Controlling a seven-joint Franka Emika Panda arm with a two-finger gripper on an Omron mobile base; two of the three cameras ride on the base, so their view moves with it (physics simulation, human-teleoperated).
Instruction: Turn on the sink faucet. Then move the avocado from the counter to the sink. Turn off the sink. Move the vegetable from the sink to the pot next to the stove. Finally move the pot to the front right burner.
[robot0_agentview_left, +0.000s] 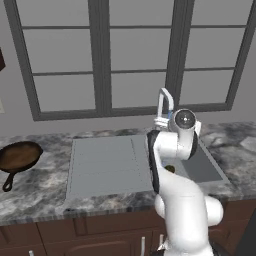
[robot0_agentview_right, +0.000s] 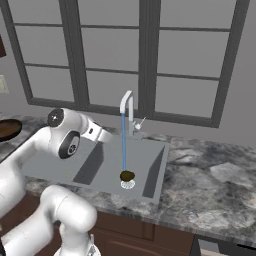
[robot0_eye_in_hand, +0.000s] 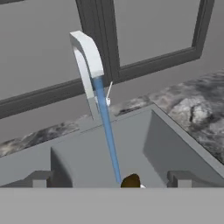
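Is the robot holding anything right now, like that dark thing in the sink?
Nothing is held. The end effector is open and empty above the basin, while the avocado lies loose on the sink floor under the faucet stream.

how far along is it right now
Done: water runs from the faucet, and the avocado sits in the sink under it. In hand: nothing; the gripper is open. Left: shut off the faucet, avocado to pot, pot to burner.
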